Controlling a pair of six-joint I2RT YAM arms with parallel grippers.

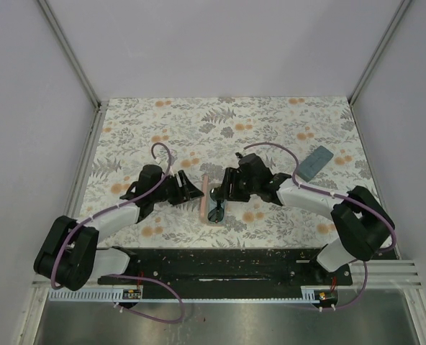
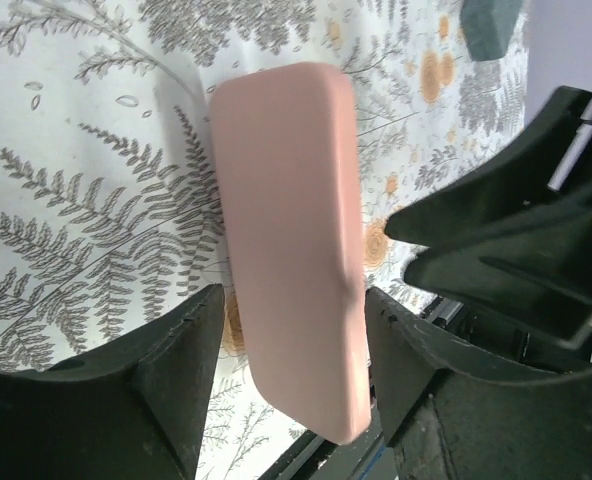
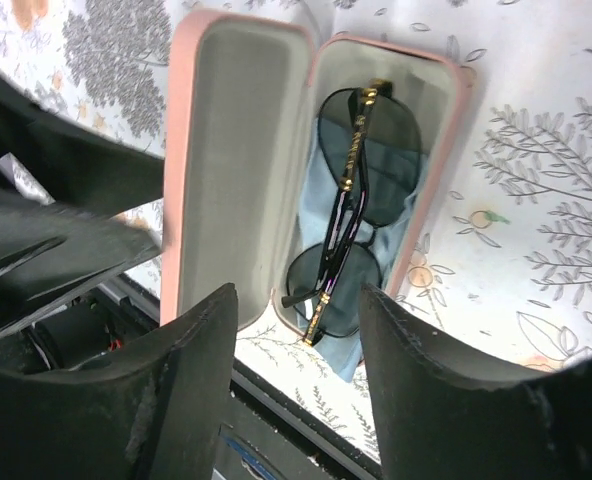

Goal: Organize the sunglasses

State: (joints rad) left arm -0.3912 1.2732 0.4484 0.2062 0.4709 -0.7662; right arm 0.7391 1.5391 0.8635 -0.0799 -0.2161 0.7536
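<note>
Item 1: pink case (image 3: 181, 150), lid up, just below my right gripper (image 3: 298, 300), whose jaws stand apart and empty.
Contents: dark-lensed sunglasses (image 3: 351, 210), folded, on a light blue cloth (image 3: 404, 228).
My left gripper (image 2: 291, 300) is spread wide, straddling the lid's back.

Lab rig booth (white walls (image 1: 220, 43), alu rails (image 1: 68, 52)).
</note>
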